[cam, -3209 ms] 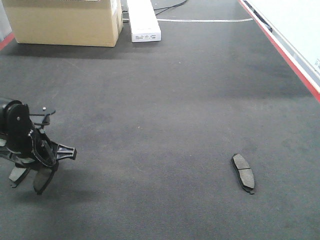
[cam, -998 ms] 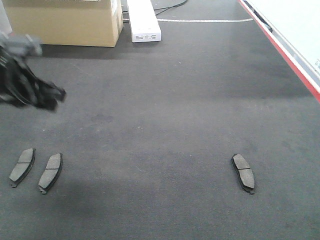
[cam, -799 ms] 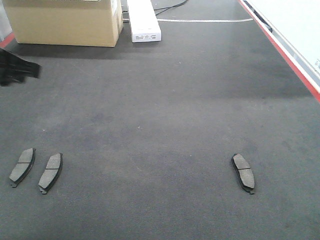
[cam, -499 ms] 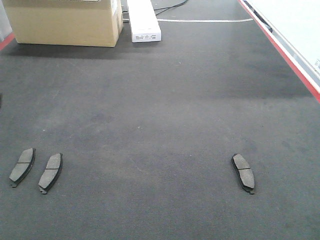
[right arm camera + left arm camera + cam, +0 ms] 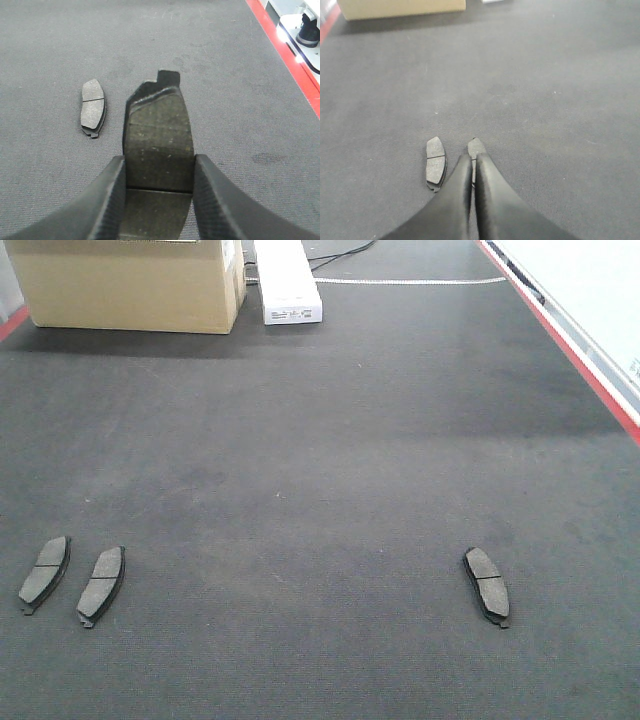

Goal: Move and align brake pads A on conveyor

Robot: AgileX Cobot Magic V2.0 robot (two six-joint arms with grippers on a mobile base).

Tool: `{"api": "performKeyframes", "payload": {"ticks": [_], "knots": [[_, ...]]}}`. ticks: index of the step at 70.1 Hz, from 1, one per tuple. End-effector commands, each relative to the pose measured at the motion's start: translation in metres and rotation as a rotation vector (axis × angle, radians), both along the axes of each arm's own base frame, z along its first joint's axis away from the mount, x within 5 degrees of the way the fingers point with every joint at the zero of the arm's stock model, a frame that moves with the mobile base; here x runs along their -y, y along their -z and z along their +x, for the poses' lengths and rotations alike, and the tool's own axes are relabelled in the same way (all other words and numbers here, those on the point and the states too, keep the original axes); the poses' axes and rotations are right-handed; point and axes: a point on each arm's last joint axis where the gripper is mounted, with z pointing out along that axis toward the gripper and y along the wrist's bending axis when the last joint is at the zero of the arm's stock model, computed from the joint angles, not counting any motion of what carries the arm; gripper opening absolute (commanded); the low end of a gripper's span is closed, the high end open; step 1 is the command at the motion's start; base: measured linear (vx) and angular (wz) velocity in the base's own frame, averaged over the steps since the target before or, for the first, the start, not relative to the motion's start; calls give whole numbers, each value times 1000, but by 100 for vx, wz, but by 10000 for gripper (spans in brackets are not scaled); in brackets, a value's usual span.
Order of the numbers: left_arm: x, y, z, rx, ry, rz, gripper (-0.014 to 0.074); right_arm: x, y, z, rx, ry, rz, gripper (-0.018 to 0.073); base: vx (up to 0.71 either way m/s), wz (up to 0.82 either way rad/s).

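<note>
**Fourth pad held aloft — the risk lies in the placement**

On the left of the conveyor [image 5: 320, 470], two brake pads [image 5: 45, 573] and [image 5: 102, 585] lie flat just beside each other, both leaning the same way, roughly parallel. The left gripper [image 5: 471, 167] is raised and drawn back from them with its fingers pressed together and nothing between them; its tips hide part of the nearer pad [image 5: 476, 147] in the wrist view, while the other pad [image 5: 436, 162] shows whole.

Well apart to the right, a third pad [image 5: 487, 583] lies alone, slanted the opposite way. The right gripper [image 5: 159, 172] pinches the fourth pad [image 5: 159, 132] by its long sides, friction face up and backing tab pointing away, held up well back from that lone pad [image 5: 93, 106].

Likely trouble from here:
- The held pad appears gripped only at its edges — a jolt could twist it, so it lands skewed.
- Set down too near, it could nudge the lone pad.
- The right pair may end up slanting differently from the left pair, leaving the row uneven.
- The felt-like belt probably grips, so sliding a pad to correct it may fail.
</note>
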Motion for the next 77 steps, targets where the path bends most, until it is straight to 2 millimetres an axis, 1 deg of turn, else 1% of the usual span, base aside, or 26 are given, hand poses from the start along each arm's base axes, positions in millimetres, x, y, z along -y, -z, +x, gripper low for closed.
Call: {"api": "performKeyframes", "payload": {"ticks": [1,10,77], "knots": [[-1,-4,-8,108,7,-14,-7,0,-16,5,103,-12,-25,-7,0,0],[-2,5,-13,113,7,-15,-7,0,-16,5,103,-12,-25,-7,0,0],[-1,4,-13,129,8,-19,-6,0,-16,6,112,-13,-26,-7,0,0]]}}
